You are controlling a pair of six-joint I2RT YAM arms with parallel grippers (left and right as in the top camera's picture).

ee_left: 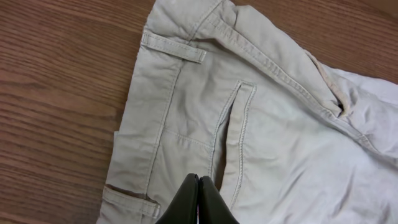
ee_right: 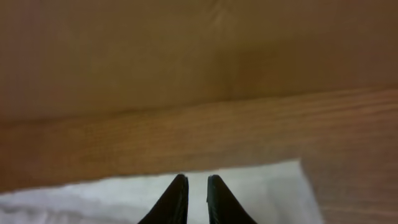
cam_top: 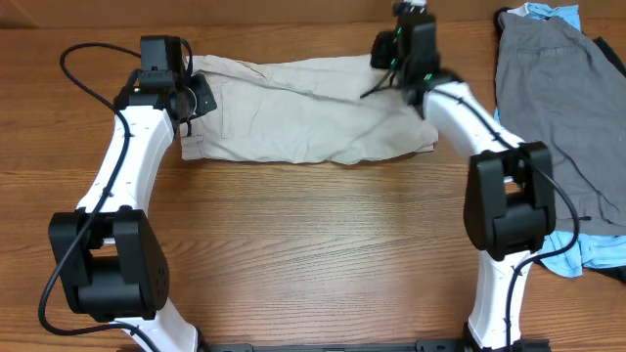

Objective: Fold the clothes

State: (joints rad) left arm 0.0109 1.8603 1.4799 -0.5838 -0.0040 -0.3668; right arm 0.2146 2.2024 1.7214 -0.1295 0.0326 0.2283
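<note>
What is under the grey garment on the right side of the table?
A light blue garment peeks out beneath the grey garment at its top and bottom edges. The rest underneath is covered.

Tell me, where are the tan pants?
The tan pants lie at the table's far middle in the overhead view, between the left end effector and right end effector, with grey clothes to their right.
</note>
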